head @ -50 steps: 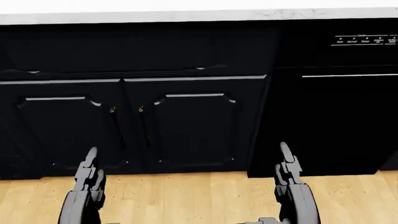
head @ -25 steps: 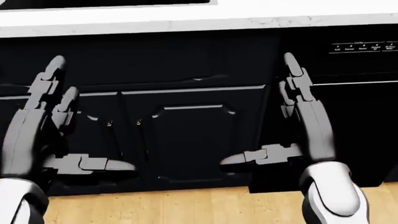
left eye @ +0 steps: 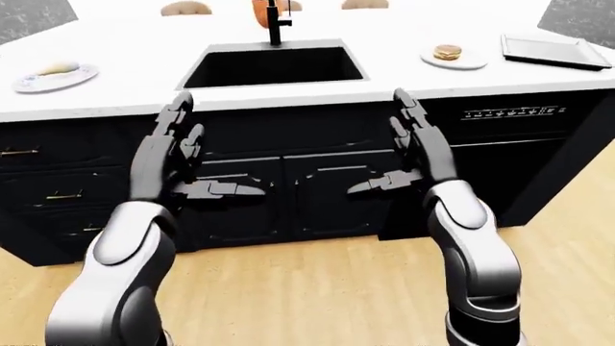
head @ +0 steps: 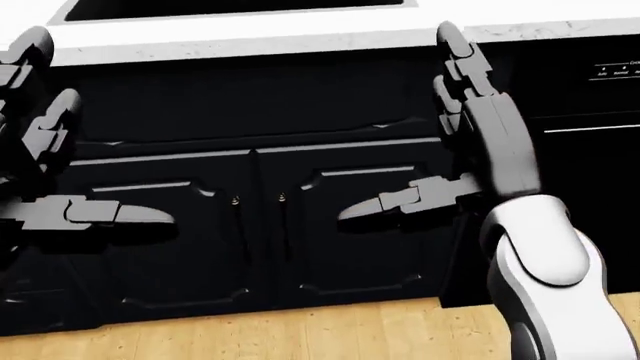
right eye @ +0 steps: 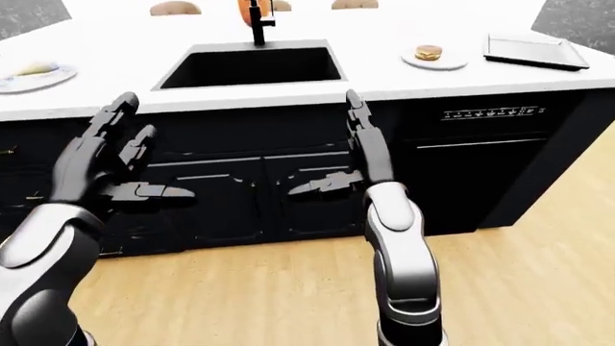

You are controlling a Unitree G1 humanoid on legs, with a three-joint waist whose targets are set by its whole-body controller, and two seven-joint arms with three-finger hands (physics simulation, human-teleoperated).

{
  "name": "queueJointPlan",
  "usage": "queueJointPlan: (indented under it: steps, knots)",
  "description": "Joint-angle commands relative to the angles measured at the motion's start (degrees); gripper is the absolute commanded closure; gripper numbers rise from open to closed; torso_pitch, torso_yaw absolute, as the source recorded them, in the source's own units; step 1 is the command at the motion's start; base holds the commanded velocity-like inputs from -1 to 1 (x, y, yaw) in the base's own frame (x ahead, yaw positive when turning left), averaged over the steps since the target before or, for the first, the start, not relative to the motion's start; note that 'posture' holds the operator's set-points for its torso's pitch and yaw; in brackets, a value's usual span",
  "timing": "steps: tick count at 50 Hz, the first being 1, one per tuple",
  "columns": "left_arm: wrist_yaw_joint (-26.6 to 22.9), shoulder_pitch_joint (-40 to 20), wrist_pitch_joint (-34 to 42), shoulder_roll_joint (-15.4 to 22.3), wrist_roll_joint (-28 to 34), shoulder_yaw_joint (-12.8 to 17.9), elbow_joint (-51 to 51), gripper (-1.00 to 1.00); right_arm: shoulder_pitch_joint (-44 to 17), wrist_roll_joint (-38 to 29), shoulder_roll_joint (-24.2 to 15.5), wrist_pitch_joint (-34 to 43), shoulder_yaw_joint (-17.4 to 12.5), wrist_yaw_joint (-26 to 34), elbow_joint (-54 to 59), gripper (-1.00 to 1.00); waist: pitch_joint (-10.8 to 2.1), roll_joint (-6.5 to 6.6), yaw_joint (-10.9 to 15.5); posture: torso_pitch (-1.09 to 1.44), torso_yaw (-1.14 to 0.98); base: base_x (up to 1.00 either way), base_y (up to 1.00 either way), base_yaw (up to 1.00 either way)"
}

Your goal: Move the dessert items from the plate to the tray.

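In the left-eye view a small white plate (left eye: pixel 453 62) lies on the white counter at the upper right, with a round brown dessert item (left eye: pixel 447 51) on it. A light grey flat tray (left eye: pixel 554 52) sits just right of that plate. Both hands are raised in front of the black cabinets, well below and short of the counter top. My left hand (left eye: pixel 205 155) is open, fingers up and thumb pointing right. My right hand (left eye: pixel 383 148) is open too, its thumb pointing left. Neither hand holds anything.
A black sink (left eye: pixel 273 66) with a dark faucet (left eye: pixel 277 21) lies in the counter's middle. A second plate (left eye: pixel 54 78) with a pale pastry (left eye: pixel 58 68) sits at far left. A dishwasher (left eye: pixel 514 151) stands at the right, above wooden floor (left eye: pixel 317 288).
Both hands rose from near the floor to chest height in front of the cabinets, fingers spread. The head camera tilted up, so the counter edge and sink now show.
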Motion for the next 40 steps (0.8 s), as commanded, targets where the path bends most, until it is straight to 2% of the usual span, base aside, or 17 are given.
queueJointPlan:
  steps: [1,4,8,10,12,13,15,23,26,27,28,30,32,35,36,37,40]
  knots:
    - [0.37,-1.45,-1.23,0.97,-0.40,0.78,-1.30,-1.00,-1.55,-0.24,0.07,-0.67,0.07,0.24,-1.83,-1.00,-1.58,-0.77,0.60,0.00,0.00,0.00,0.57,0.00]
    - [0.69,-1.88,-0.49,1.26,-0.98,1.02,-1.79,-1.00,-1.12,-0.46,0.23,-1.54,0.25,0.50,-1.54,-1.00,-2.59,-0.95,0.82,0.00,0.00,0.00,0.57,0.00]
    - [1.26,-2.40,0.21,1.42,-1.61,1.06,-2.13,-1.00,-1.90,-0.62,-0.09,0.56,-0.19,0.98,-3.18,-1.00,-1.23,1.66,0.64,0.00,0.00,0.00,0.61,0.00]
    - [1.30,-2.48,-0.05,1.59,-1.70,0.96,-1.85,-1.00,-2.06,-0.61,-0.16,1.05,-0.25,1.04,-3.60,-1.00,-1.46,4.27,0.53,0.00,0.00,0.00,0.63,0.00]
    - [1.48,-2.77,0.62,1.69,-2.05,1.20,-2.29,-1.00,-1.73,-0.70,-0.02,1.05,-0.01,1.00,-3.90,-1.00,-2.88,10.28,0.91,0.00,0.00,0.00,0.62,0.00]
    - [1.61,-2.76,0.59,1.66,-2.19,1.23,-2.29,-1.00,-1.58,-0.73,0.06,0.97,0.14,1.07,-4.00,-1.00,-1.75,6.38,0.90,0.00,0.00,0.00,0.62,0.00]
    - [1.77,-2.69,0.86,1.61,-2.60,1.38,-2.71,-1.00,-1.25,-0.54,0.10,0.48,-0.10,1.30,-3.96,-1.00,-1.55,6.57,1.29,0.00,0.00,0.00,0.63,0.00]
    - [2.45,-3.42,2.24,2.08,-4.19,1.62,-4.08,-1.00,-1.06,0.57,-0.01,1.16,-0.50,1.57,-5.24,-1.00,-0.62,1.81,1.06,0.00,0.00,0.00,0.65,0.00]
    - [2.73,-3.99,3.34,2.15,-4.96,2.15,-4.66,-1.00,-1.35,0.83,-0.05,1.98,-0.62,1.42,-5.93,-1.00,-1.22,-1.01,0.83,0.00,0.00,0.00,0.70,0.00]
    - [2.74,-3.84,3.40,1.86,-5.51,2.42,-4.61,-1.00,-1.16,0.90,0.02,1.69,-0.53,1.31,-5.87,-1.00,-1.31,0.41,0.27,0.00,0.00,0.00,0.70,0.00]
    - [2.85,-3.56,2.91,1.93,-5.58,2.29,-4.39,-1.00,-0.65,0.91,0.13,1.04,-0.35,1.21,-5.63,-1.00,-1.85,-0.66,0.90,0.00,0.00,0.00,0.69,0.00]
    - [2.98,-2.84,2.09,1.98,-5.54,1.87,-4.18,-1.00,-0.45,1.06,0.18,0.88,-0.40,1.21,-5.62,-1.00,-2.55,-1.03,0.79,0.00,0.00,0.00,0.70,0.00]
    - [2.98,-2.43,1.37,1.99,-5.52,1.82,-3.75,-1.00,-0.43,0.84,0.02,0.88,-0.45,0.93,-5.31,-1.00,-2.08,-0.20,0.80,0.00,0.00,0.00,0.70,0.00]
    - [3.19,-2.76,1.73,2.24,-5.83,2.12,-3.86,-1.00,-0.22,0.95,0.09,0.54,-0.62,0.62,-4.96,-1.00,-1.03,2.97,0.47,0.00,0.00,0.00,0.71,0.00]
    - [3.25,-2.80,2.04,2.31,-6.03,2.24,-4.17,-1.00,-0.05,0.97,0.16,0.19,-0.52,0.57,-4.82,-1.00,-1.47,5.01,0.43,0.00,0.00,0.00,0.71,0.00]
    - [3.38,-3.20,2.65,2.41,-6.35,2.57,-4.40,-1.00,-0.06,0.92,0.22,0.22,-0.43,0.42,-4.85,-1.00,-2.50,8.70,0.66,0.00,0.00,0.00,0.72,0.00]
    - [3.42,-2.63,2.02,2.61,-6.62,2.78,-4.22,-1.00,0.10,1.20,0.46,0.37,0.04,0.64,-5.19,-1.00,-1.34,6.43,1.31,0.00,0.00,0.00,0.72,0.00]
